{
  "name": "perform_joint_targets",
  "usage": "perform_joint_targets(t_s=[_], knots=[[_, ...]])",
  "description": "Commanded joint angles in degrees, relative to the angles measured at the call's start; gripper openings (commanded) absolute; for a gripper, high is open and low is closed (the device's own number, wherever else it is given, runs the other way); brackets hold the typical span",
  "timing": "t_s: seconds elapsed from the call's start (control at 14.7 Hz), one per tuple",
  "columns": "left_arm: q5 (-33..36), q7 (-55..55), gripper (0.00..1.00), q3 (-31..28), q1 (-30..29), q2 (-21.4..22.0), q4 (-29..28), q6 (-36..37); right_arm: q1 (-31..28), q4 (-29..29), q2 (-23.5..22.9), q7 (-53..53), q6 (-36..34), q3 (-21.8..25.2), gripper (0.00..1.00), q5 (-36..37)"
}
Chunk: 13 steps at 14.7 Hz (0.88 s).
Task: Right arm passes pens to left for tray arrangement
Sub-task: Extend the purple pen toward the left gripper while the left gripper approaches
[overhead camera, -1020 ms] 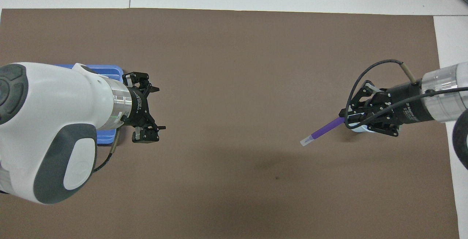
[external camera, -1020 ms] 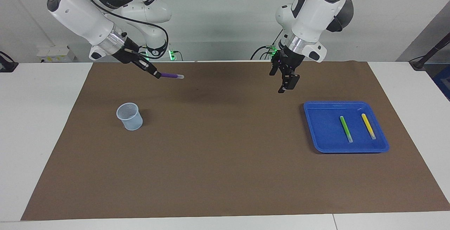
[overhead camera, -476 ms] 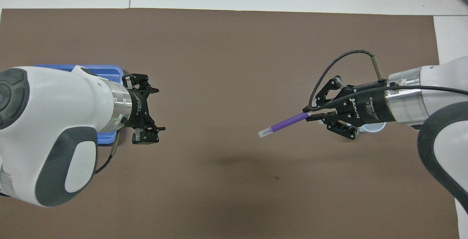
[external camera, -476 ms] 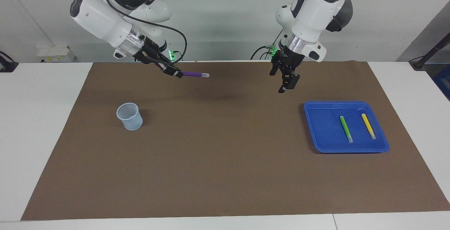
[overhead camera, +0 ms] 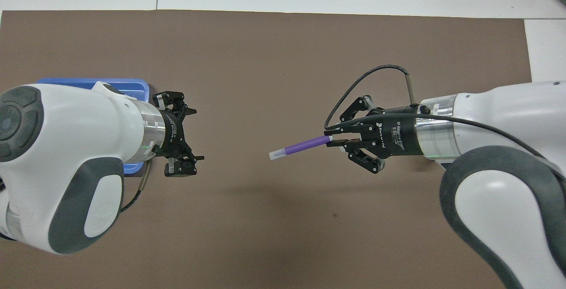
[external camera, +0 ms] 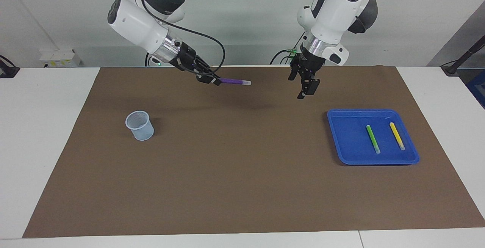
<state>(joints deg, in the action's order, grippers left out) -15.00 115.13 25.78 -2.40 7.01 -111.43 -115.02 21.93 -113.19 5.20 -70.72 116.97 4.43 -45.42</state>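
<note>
Purple pen (external camera: 235,82): held level in the air over the brown mat (external camera: 242,187), dark end clamped in the right hand (external camera: 210,80), pale cap pointing toward the left hand (external camera: 306,88).
Left hand: raised over the mat near the tray (external camera: 341,142), fingers spread wide, holding nothing.
Tray: blue, on the mat at the left arm's end of the desk (external camera: 41,126).
Green pen (external camera: 373,138), yellow pen (external camera: 397,135): lying in the tray, side by side, apart.
Plastic cup (external camera: 140,125): upright on the mat at the right arm's end.
</note>
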Motion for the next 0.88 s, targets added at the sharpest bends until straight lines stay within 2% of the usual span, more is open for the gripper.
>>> perform_joint_targets(t_s=[0.0, 0.34, 0.54, 0.68, 0.82], knots=[[-1.09, 4.04, 1.0, -0.64, 2.21, 1.78, -0.9, 0.85, 1.19, -2.38, 1.83, -2.23, 2.47, 0.14, 0.0, -2.3], [-1.09, 15.03, 1.0, -0.64, 5.29, 1.61, -0.72, -0.02, 1.19, -2.38, 1.83, -2.23, 2.39, 0.14, 0.0, -3.54], [-1.09, 23.79, 1.0, -0.64, 8.63, 0.64, 2.0, -0.37, 1.19, -2.38, 1.83, -2.23, 2.3, 0.14, 0.0, -3.54], [-1.0, 28.47, 1.0, -0.56, 11.26, 0.11, 2.01, -4.48, 1.19, -2.38, 1.83, -2.23, 2.39, 0.14, 0.0, -3.63], [-1.0, 28.66, 1.0, -0.56, 13.2, 0.11, 0.35, -10.71, 1.19, -2.38, 1.83, -2.23, 2.3, 0.14, 0.0, -3.63]])
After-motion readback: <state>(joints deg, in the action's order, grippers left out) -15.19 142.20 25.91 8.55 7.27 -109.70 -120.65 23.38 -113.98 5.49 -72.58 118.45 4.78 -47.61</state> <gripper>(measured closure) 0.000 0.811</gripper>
